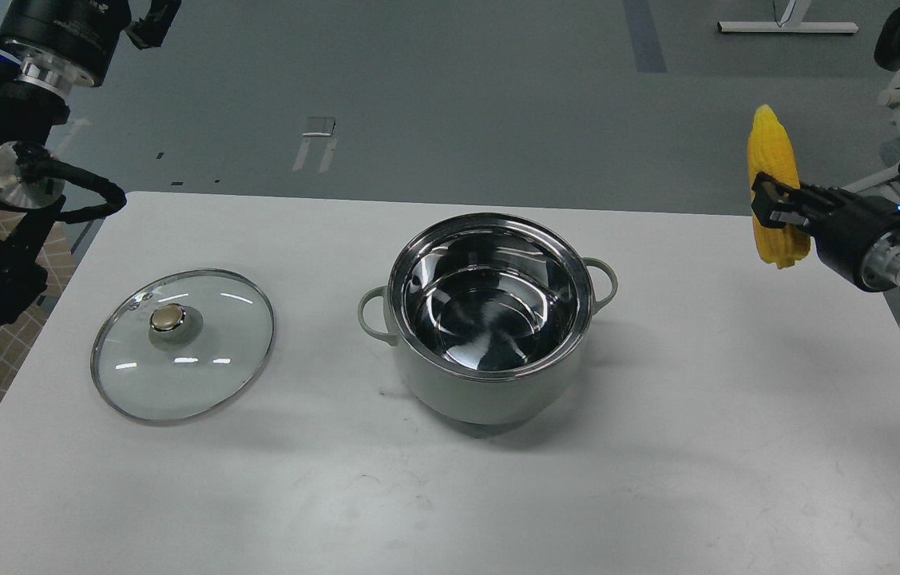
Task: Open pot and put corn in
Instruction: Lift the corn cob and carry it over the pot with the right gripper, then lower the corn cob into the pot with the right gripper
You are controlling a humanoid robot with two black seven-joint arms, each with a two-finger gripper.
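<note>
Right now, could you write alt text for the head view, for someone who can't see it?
An open, empty pot stands mid-table on a white table, its glass lid lying flat to its left. At the right edge, the robot's right gripper holds a yellow corn cob upright in the air, off to the pot's right. The left arm is raised at the far left.

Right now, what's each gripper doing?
Left gripper: mostly out of view, cannot be told.
Right gripper: closed on the corn, held upright.
</note>
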